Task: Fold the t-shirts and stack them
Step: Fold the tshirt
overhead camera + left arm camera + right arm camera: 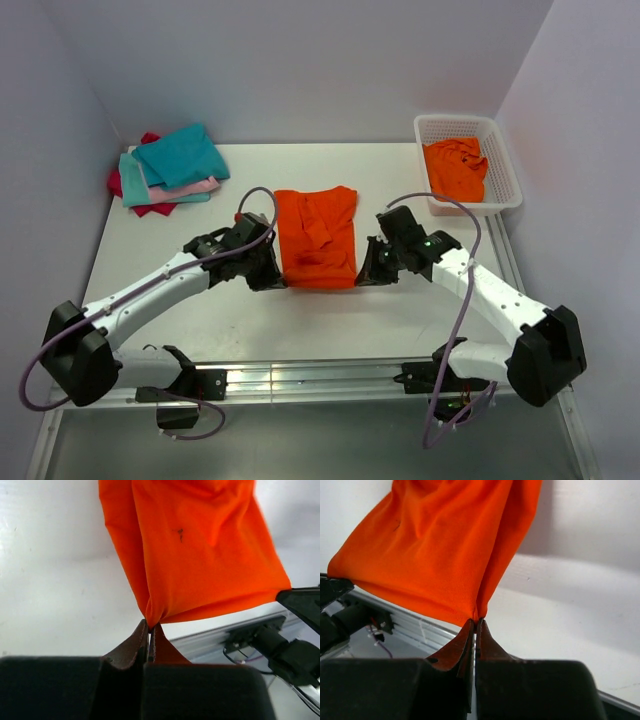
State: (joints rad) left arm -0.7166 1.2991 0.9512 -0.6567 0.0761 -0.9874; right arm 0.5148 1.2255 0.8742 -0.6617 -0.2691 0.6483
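An orange t-shirt [317, 236], folded into a long strip, lies in the middle of the table. My left gripper [277, 281] is shut on its near left corner, seen pinched in the left wrist view [150, 624]. My right gripper [362, 278] is shut on its near right corner, seen in the right wrist view [476, 620]. The near edge hangs lifted between the two grippers. A stack of folded teal, pale pink and crimson t-shirts [172, 166] sits at the back left. Another orange t-shirt [456, 168] lies crumpled in the basket.
A white lattice basket [506, 172] stands at the back right by the wall. The metal rail [320, 378] of the arm bases runs along the near table edge. Purple cables loop above both arms.
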